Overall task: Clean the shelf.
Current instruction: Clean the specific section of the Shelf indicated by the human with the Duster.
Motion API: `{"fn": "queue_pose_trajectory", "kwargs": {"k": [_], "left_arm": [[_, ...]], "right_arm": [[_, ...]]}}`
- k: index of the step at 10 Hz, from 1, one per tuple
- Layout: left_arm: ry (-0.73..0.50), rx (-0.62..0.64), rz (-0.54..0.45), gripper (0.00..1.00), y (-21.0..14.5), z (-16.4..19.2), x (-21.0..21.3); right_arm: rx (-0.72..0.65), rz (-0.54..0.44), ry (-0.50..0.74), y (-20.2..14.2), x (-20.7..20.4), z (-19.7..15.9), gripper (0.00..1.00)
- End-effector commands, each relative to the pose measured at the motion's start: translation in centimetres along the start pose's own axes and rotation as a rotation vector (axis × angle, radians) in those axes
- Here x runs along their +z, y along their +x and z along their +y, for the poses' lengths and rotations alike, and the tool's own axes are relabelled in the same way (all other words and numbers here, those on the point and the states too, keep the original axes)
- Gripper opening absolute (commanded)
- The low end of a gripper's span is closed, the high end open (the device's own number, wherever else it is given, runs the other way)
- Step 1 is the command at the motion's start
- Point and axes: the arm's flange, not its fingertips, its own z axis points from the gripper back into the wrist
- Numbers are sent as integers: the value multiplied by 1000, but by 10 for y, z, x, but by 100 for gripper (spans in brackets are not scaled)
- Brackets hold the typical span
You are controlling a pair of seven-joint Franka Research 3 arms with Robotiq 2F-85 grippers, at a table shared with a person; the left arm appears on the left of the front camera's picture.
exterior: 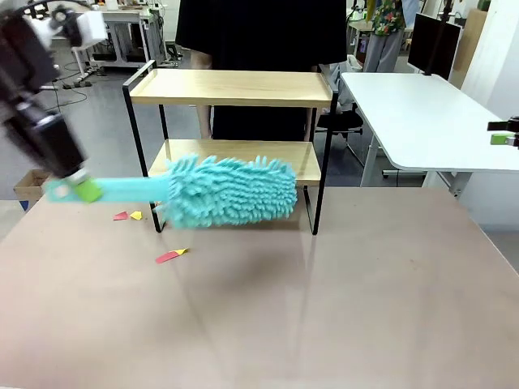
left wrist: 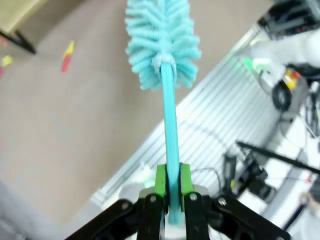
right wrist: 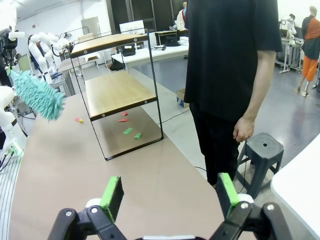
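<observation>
Judging by how things lie, the cleaning is taken to be well advanced. Both boards of the two-tier shelf (exterior: 231,87), light wood in a thin black metal frame, are seen bare, and no debris can be made out on them. What appears left is a last pass over the lower board and perhaps the small red and yellow paper scraps (exterior: 170,255), scattered on the brown desk (exterior: 340,308) toward 7 o'clock of the shelf's feet.

The shelf is stood at 12 o'clock on the desk, by the far edge, before a person (exterior: 259,32) in black. A fluffy turquoise microfibre duster (exterior: 231,192) is held level before the lower board; whether it touches cannot be told. Its handle is clenched by the left pincer (exterior: 77,190) at 9 o'clock. The right pincer (right wrist: 167,197) is released, with nothing between its jaws.
</observation>
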Motion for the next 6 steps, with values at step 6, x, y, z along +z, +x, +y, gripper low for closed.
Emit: {"fn": "queue_pose_trajectory", "kwargs": {"k": [6], "left_arm": [[45,-135,361,14,-50,39,-22]], "right_arm": [[4,4,3,3,0,2,100]]}}
